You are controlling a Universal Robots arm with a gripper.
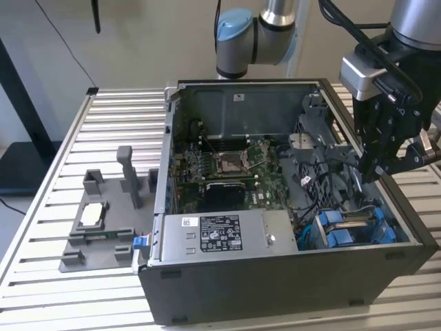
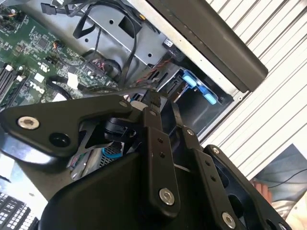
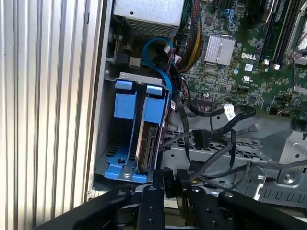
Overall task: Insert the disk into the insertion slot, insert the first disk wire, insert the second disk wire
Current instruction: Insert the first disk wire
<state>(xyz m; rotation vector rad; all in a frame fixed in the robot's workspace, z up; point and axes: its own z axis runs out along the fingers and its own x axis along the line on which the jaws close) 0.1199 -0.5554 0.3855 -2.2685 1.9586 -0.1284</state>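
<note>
Disk [image 3: 146, 146] sits upright in the insertion slot [image 3: 136, 76], straight ahead of the fingers [image 3: 153, 196] and close to their tips. I judge step one done.

Fingers are drawn nearly together, with a black connector seen between them.

A loose black connector [image 3: 199, 139] hangs just beside the fingertips, apart from the disk, so both wires look still to be plugged.

The first wrist view gives the disk's bare end edge. The exterior view gives instead the whole case [image 1: 275, 289] on the table [image 1: 41, 289], with the fingers poised above the slot's corner.
</note>
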